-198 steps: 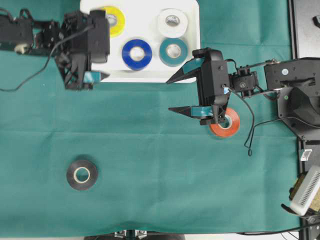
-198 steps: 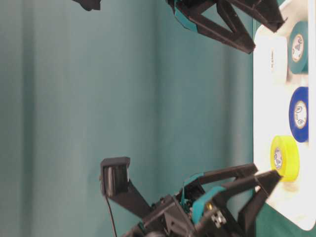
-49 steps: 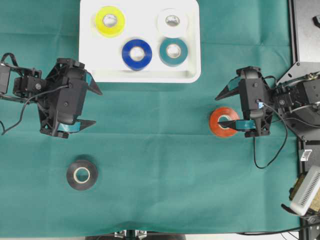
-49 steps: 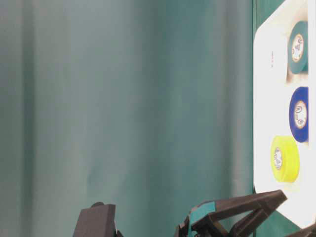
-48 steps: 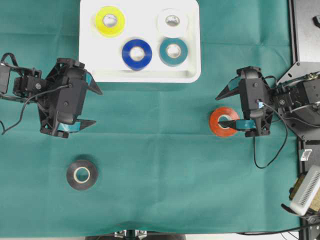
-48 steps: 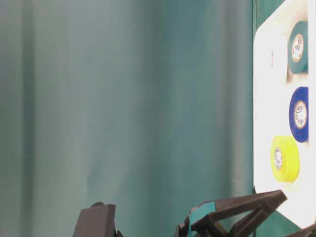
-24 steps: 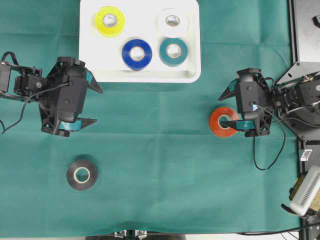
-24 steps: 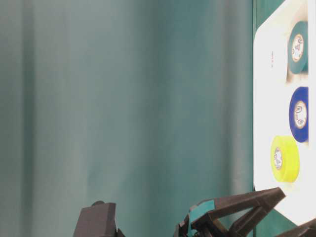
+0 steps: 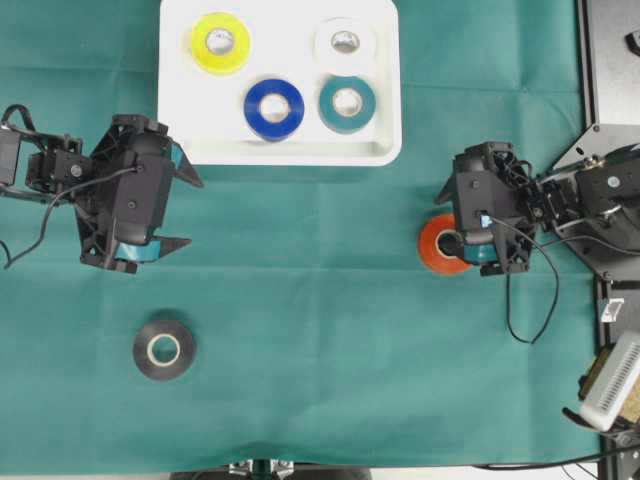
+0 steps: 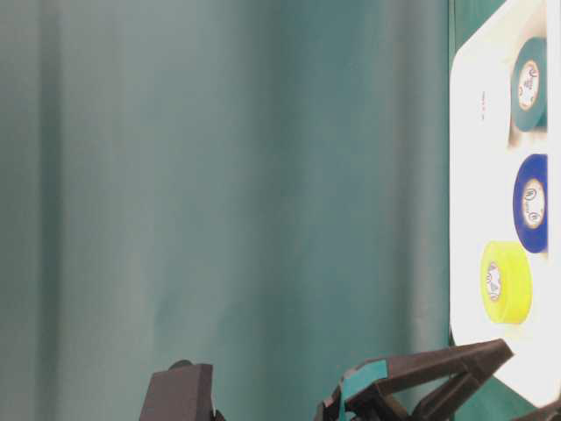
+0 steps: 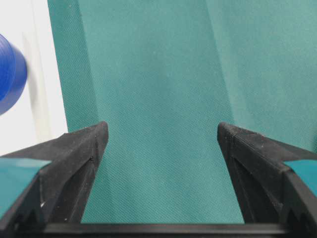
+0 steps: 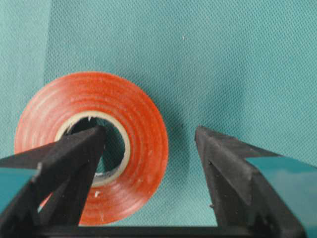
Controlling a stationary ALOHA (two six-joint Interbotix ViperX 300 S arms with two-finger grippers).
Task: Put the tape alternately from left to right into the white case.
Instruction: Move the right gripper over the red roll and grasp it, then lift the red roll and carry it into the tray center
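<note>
Your right end effector point(image 12: 148, 136) gapes wide, one finger inside the orange tape point(image 9: 440, 245) core, gripping nothing. Your left end effector point(image 9: 185, 212) spreads empty. The white case point(image 9: 385, 120) sits at twelve o'clock; roll labels are too small to read.

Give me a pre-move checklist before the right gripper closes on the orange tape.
1. Right gripper open: ok.
2. One finger in the core of the orange tape, the other outside its wall: ok.
3. Tape lying flat on the green cloth: ok.
4. Free room in the white case beside the four rolls: ok.
5. Left gripper open and empty: ok.
6. Fingers low enough to catch the wall: cannot tell.
</note>
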